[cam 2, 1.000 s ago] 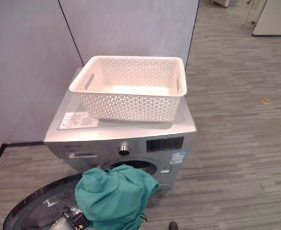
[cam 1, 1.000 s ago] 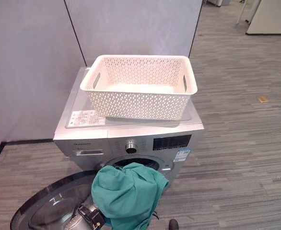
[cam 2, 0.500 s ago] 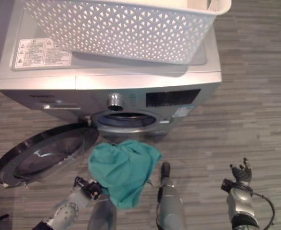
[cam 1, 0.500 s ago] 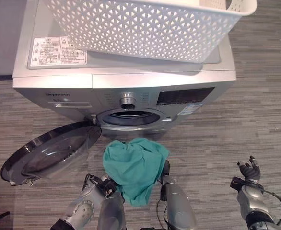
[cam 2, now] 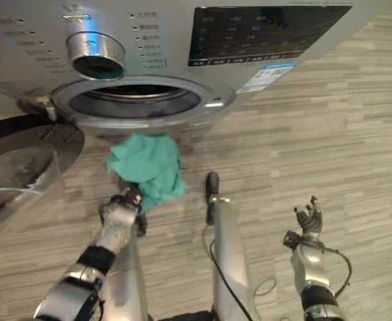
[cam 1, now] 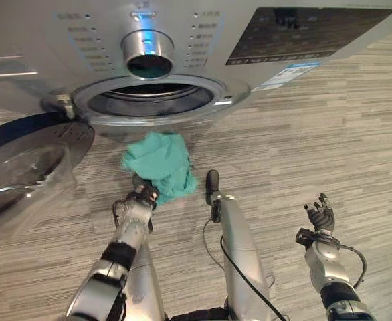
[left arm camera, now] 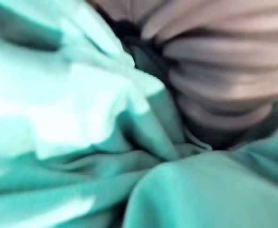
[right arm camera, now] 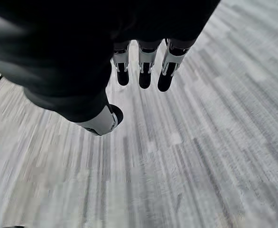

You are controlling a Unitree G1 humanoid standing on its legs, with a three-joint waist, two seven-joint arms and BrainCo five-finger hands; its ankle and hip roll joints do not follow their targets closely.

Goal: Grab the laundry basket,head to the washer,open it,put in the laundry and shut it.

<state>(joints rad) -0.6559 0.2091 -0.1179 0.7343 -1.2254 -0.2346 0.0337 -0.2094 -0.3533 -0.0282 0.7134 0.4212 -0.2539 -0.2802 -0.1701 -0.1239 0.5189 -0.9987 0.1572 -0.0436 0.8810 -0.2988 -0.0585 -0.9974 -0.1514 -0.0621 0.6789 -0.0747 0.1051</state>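
One teal cloth [cam 1: 157,162] bunched, without clear long axis, gripped in left hand [cam 1: 143,196] below washer opening [cam 1: 150,99]; right hand [cam 1: 320,217] loosely spread.

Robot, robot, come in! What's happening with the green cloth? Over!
Left hand shut on the green cloth, just below the washer's open drum. Right hand open, empty, off to the side. Door swung open; nothing blocking.

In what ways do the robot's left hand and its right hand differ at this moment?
The left hand grips the green cloth, its fingers buried in the folds; the right hand holds nothing, its fingers straight and relaxed. The left hand is lowered close below the washer's open drum; the right hand hangs off to the side over the bare floor. Both wear a dark ribbed cover.
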